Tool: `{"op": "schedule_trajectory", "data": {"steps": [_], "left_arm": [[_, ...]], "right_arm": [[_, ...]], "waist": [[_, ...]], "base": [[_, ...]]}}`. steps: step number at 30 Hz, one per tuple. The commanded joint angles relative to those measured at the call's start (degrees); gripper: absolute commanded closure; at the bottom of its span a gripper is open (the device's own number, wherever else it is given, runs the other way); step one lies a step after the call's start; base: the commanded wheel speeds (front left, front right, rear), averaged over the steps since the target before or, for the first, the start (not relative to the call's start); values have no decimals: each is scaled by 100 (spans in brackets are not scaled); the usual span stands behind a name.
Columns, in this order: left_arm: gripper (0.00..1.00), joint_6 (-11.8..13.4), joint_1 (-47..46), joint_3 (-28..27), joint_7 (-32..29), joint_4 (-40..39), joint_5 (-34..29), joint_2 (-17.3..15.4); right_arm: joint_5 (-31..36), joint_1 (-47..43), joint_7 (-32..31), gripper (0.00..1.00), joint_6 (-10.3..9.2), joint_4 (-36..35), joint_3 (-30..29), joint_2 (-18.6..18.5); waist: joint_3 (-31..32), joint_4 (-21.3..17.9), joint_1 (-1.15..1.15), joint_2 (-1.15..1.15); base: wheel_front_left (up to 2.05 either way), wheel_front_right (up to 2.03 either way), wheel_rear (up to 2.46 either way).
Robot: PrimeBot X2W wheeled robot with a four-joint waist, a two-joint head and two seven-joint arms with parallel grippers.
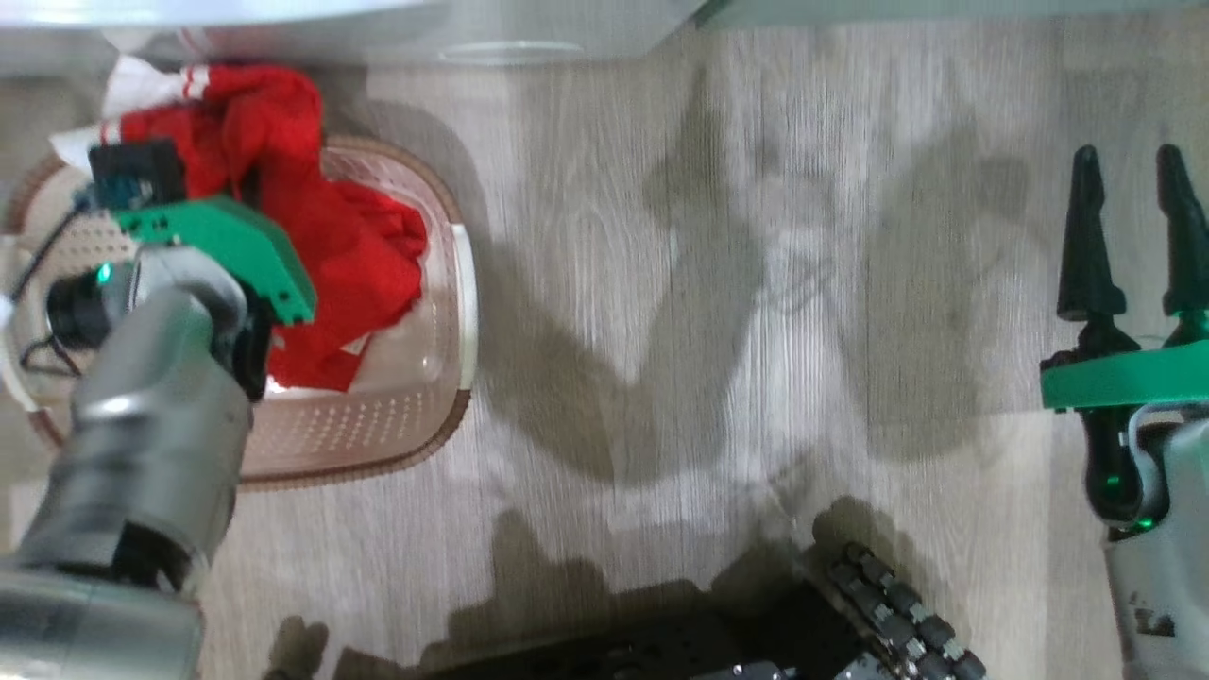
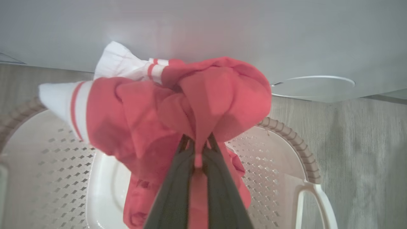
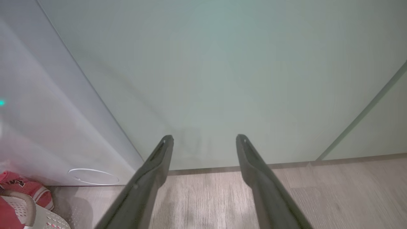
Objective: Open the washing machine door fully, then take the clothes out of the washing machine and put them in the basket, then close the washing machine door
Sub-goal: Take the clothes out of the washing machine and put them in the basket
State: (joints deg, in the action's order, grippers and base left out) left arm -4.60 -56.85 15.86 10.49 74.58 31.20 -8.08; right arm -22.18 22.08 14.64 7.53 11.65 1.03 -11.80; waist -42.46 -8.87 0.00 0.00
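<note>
The left end effector pinches a fold of the clothes, which hang bunched over the basket, their lower part inside it. The basket stands on the floor, just in front of the washing machine. The right end effector is spread and holds nothing.
</note>
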Motion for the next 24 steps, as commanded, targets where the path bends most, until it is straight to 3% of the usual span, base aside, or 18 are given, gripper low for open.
{"op": "schedule_trajectory", "data": {"steps": [1, 8, 16, 24], "left_arm": [[100, -20, 213, -54, 150, -63, -25, -165], [100, 17, 779, 9, 442, -354, -173, -243], [100, 265, 1934, -189, 450, -1885, -487, -330], [100, 489, 2933, -319, 450, -3213, -703, -439]], "right_arm": [[37, -309, 36, 0, -4, -91, 91, -98], [30, -457, 36, 0, -4, 132, 284, -48], [20, -767, 36, 0, -4, 417, 430, 20], [13, -1001, 36, 0, -4, 597, 519, 76]], "waist": [[327, 99, 0, 0], [1171, 266, 0, 0], [2135, 473, 0, 0], [2711, 656, 0, 0]], "base": [[0, 0, 0], [0, 0, 0], [0, 0, 0], [0, 0, 0]]}}
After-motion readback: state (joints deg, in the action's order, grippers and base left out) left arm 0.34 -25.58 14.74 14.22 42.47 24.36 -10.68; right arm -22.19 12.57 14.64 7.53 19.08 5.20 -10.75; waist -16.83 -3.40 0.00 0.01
